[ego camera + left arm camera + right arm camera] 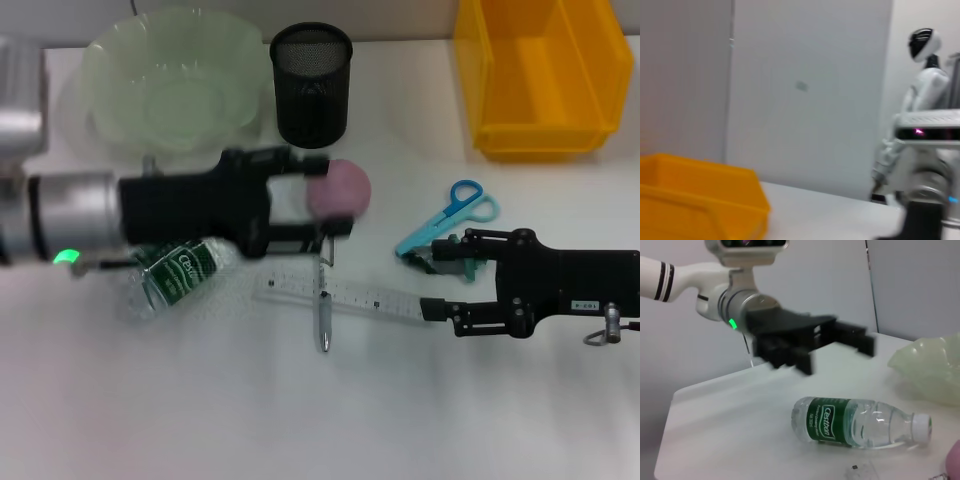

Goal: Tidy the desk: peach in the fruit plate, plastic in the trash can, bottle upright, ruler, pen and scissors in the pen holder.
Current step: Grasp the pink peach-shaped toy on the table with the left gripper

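The pen holder (pixel 312 85) stands between the plate (pixel 175 80) and the yellow bin (pixel 542 75), with a gap only on the bin's side. Mid-table is crowded: bottle (pixel 180 275), ruler (pixel 340 293), pen (pixel 322 305), scissors (pixel 448 215). The near table (pixel 300 420) is open.

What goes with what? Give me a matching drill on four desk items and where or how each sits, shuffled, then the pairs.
1 clear plastic water bottle
2 round pink peach
3 teal-handled scissors
4 yellow plastic bin

A back right corner
B by the open right pincer
C lying on its side
D at the left pincer's tip

Pairs: 1-C, 2-D, 3-B, 4-A
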`<state>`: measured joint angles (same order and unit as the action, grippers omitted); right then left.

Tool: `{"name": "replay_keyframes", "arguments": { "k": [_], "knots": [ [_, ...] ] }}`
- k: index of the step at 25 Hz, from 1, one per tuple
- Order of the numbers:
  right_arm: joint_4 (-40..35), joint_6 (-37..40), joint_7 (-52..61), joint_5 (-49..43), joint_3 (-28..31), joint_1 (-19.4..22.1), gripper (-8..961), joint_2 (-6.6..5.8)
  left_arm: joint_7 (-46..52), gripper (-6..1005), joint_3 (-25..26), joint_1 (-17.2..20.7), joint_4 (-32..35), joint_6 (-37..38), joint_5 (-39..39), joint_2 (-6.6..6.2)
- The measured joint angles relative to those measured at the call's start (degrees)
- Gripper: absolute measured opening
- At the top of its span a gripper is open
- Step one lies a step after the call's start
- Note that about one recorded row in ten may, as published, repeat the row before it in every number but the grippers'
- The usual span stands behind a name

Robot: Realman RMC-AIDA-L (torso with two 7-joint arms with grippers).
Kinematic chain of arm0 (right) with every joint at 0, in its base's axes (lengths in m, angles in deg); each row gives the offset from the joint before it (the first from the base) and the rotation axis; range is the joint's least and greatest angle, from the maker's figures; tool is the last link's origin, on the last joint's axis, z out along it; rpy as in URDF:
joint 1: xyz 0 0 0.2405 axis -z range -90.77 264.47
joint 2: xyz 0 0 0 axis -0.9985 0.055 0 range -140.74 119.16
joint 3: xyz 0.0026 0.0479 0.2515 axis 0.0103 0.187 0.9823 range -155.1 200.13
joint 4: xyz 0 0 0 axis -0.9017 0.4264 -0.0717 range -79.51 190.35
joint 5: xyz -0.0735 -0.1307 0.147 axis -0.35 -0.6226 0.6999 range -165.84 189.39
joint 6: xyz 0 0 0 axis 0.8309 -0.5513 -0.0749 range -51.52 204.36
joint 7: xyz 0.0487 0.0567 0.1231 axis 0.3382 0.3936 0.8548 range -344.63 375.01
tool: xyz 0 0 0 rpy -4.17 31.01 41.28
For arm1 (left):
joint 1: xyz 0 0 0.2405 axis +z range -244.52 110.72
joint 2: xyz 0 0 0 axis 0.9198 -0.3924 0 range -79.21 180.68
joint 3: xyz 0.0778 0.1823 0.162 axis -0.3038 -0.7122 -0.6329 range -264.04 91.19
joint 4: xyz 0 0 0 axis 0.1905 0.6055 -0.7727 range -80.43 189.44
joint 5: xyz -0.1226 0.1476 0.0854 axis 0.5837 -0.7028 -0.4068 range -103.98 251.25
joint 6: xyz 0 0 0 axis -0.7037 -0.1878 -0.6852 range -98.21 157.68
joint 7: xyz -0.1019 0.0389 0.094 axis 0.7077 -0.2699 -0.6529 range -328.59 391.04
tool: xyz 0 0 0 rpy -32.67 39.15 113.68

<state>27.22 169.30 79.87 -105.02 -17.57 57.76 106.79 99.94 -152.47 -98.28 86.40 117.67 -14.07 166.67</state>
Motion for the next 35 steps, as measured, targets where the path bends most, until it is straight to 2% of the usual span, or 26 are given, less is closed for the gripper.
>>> {"name": "replay_keyframes", "arguments": {
  "k": [5,6,7,12,15,16,17,19,21,22,27,35],
  "knots": [
    [0.00,-0.64,0.00,0.00,0.20,0.66,780,0.00,2.00,761,-0.54,-4.69,0.11,-9.11,-0.22,1.72],
    [0.00,-0.69,0.00,0.00,0.22,0.75,780,0.00,2.00,760,-0.54,-4.69,0.11,-9.11,-0.22,1.72],
    [0.00,-0.71,0.00,0.00,0.25,0.82,780,0.00,3.99,760,-1.09,-6.86,0.14,-13.15,-1.92,2.32],
    [0.00,-0.71,-0.04,0.00,0.26,0.92,780,0.00,12.77,756,-1.62,-11.71,-0.15,-21.28,-9.56,2.80],
    [0.00,-0.72,-0.12,0.00,0.28,0.98,780,0.00,16.76,754,-4.66,-13.24,-0.42,-26.04,-11.27,2.87],
    [-0.01,-0.72,-0.15,0.00,0.28,0.98,780,-0.02,16.76,753,-4.66,-13.24,-0.42,-26.04,-11.27,2.87],
    [0.00,-0.71,-0.17,0.00,0.28,0.98,780,-0.06,19.47,752,-8.97,-14.01,-0.47,-30.36,-11.45,2.89],
    [0.00,-0.71,-0.22,0.00,0.28,0.98,780,-0.18,21.26,751,-11.92,-14.40,-0.42,-33.30,-11.65,2.89],
    [-0.01,-0.71,-0.25,0.00,0.27,0.98,781,-0.26,21.26,749,-11.92,-14.40,-0.42,-33.30,-11.65,2.89],
    [0.00,-0.80,-0.26,0.00,0.23,0.97,781,-0.29,24.09,748,-17.26,-15.20,-0.41,-39.03,-11.98,2.93],
    [-0.01,-1.34,-0.25,0.00,-0.13,0.97,781,-0.39,26.73,745,-22.67,-15.63,-0.48,-43.74,-12.20,2.98],
    [0.00,-1.39,-0.18,0.00,-0.19,0.79,781,-0.49,30.05,739,-24.21,-15.88,-0.52,-46.88,-17.15,3.16]
  ]
}}
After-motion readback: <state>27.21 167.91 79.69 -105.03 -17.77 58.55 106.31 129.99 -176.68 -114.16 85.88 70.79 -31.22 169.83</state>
